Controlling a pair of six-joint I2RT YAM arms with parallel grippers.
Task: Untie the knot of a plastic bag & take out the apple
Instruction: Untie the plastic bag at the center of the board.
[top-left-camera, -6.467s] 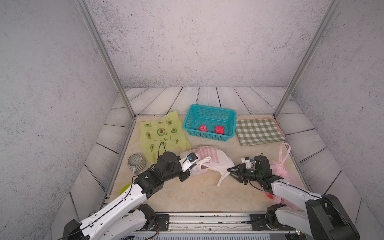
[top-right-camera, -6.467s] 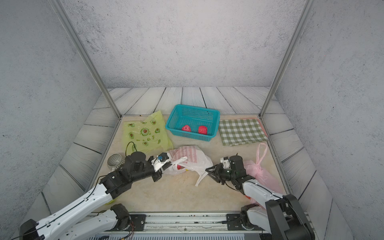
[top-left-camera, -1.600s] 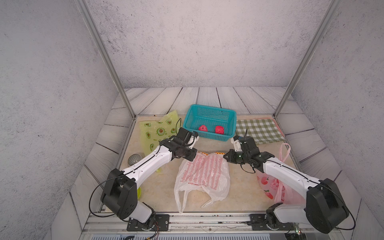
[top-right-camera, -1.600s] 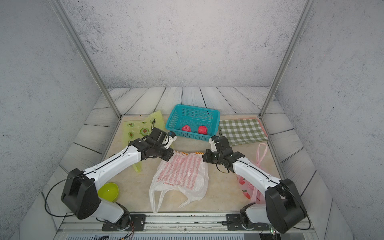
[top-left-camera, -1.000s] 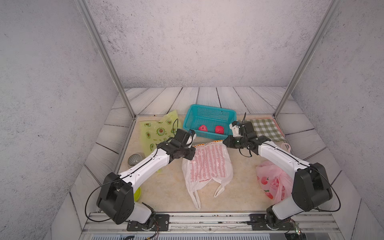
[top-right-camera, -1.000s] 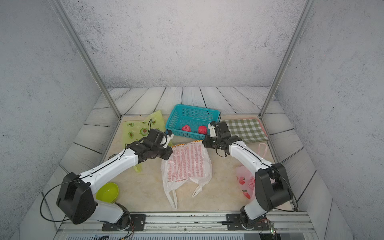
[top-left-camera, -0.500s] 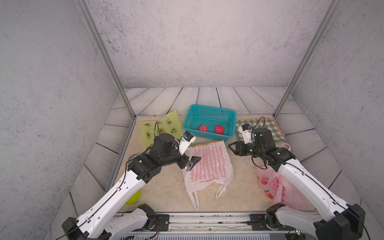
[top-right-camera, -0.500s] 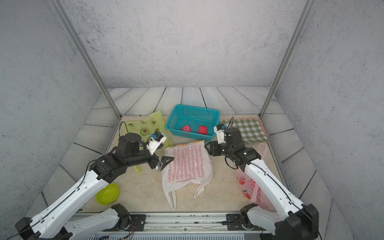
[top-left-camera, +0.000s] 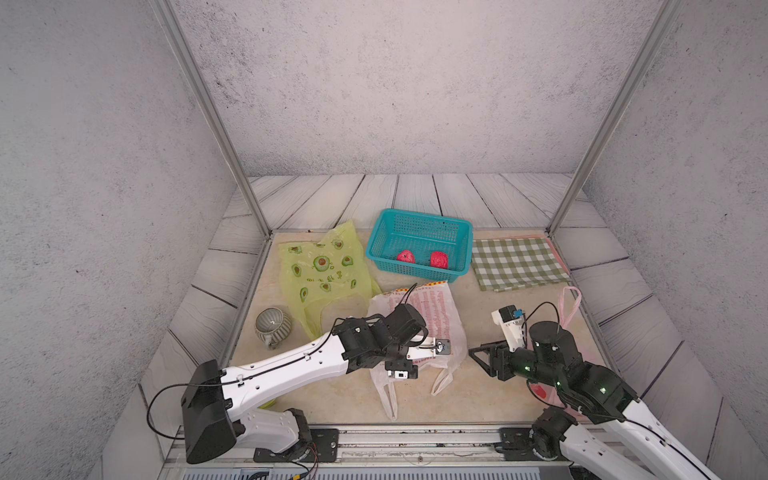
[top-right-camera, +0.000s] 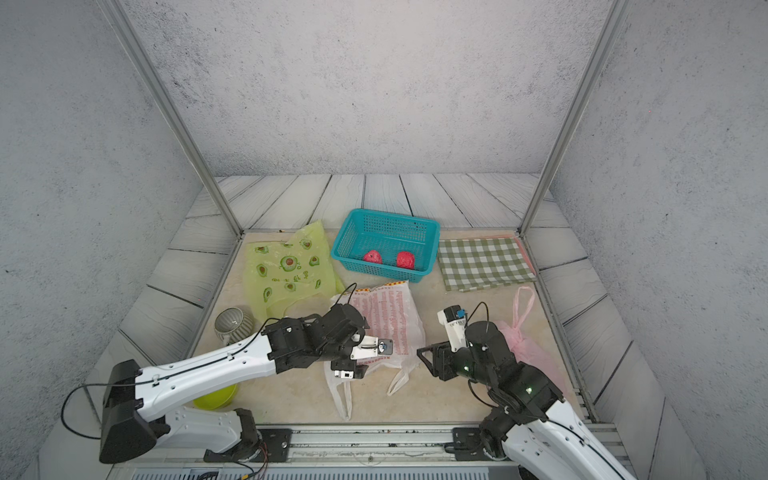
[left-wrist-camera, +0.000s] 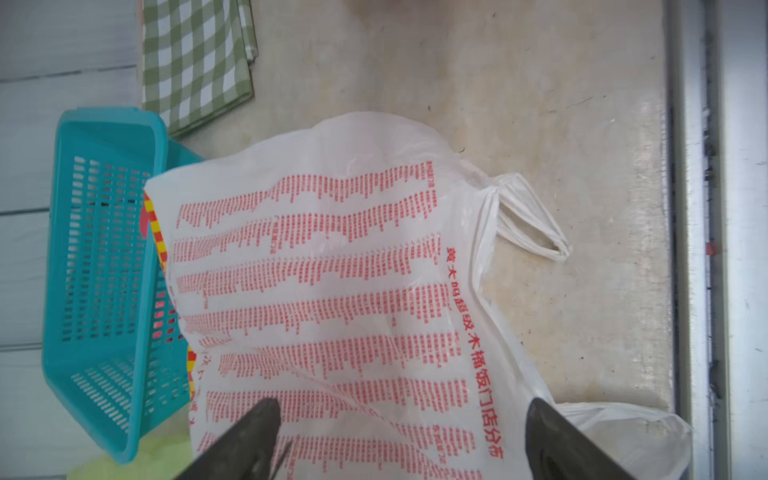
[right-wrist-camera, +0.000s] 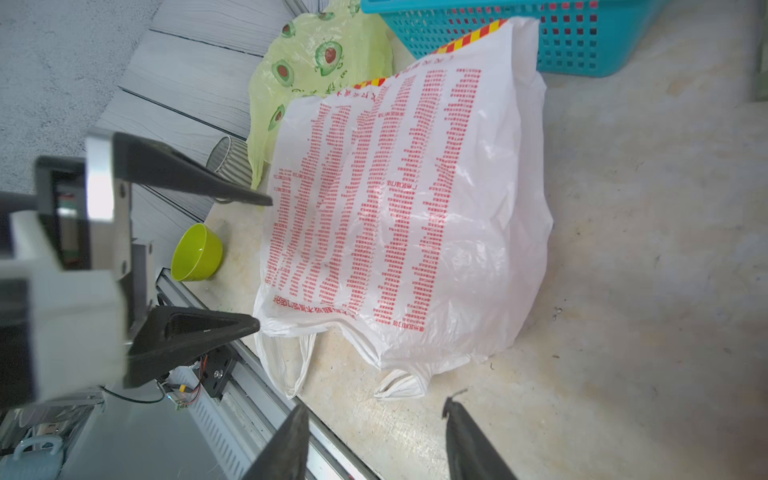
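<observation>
- White plastic bag (top-left-camera: 436, 307) lies near the middle of the beige surface (top-left-camera: 478, 299); thin, crinkled, half-clear film; rows of small red print; a yellow-and-red striped band along its far edge; that edge sits just near of the basket; body slack and low, softly puffed.
- Its handles (right-wrist-camera: 399, 386) are limp, flattened loops trailing toward the near rail; the two lie apart, not knotted.
- Left pincer (left-wrist-camera: 403, 401): black tapered fingers spread wide above the near part of the bag; nothing gripped; cannot tell whether the tips touch the film.
- Right pincer (right-wrist-camera: 376, 406): black fingers roughly half spread, empty; it sits just right of the bag's near-right corner, apart from it.
- Teal basket (top-left-camera: 415, 272): rigid plastic, rectangular, slotted walls and floor; it stands far of the bag; inside, by its near wall, a red apple (top-left-camera: 406, 257) and a second red apple (top-left-camera: 439, 260) side by side; both rounded, slightly lumpy, matt.
- Far left: pale green film bag (top-left-camera: 322, 270) with avocado print, flat and wrinkled.
- Left edge: ribbed grey cup (top-left-camera: 273, 326), round, upright; nearer, a glossy lime bowl (right-wrist-camera: 197, 253).
- Far right: folded green-and-white checked cloth (top-left-camera: 517, 264).
- Right, partly under the right arm: crumpled pink film bag (top-right-camera: 530, 349); its long loop handle points far.
</observation>
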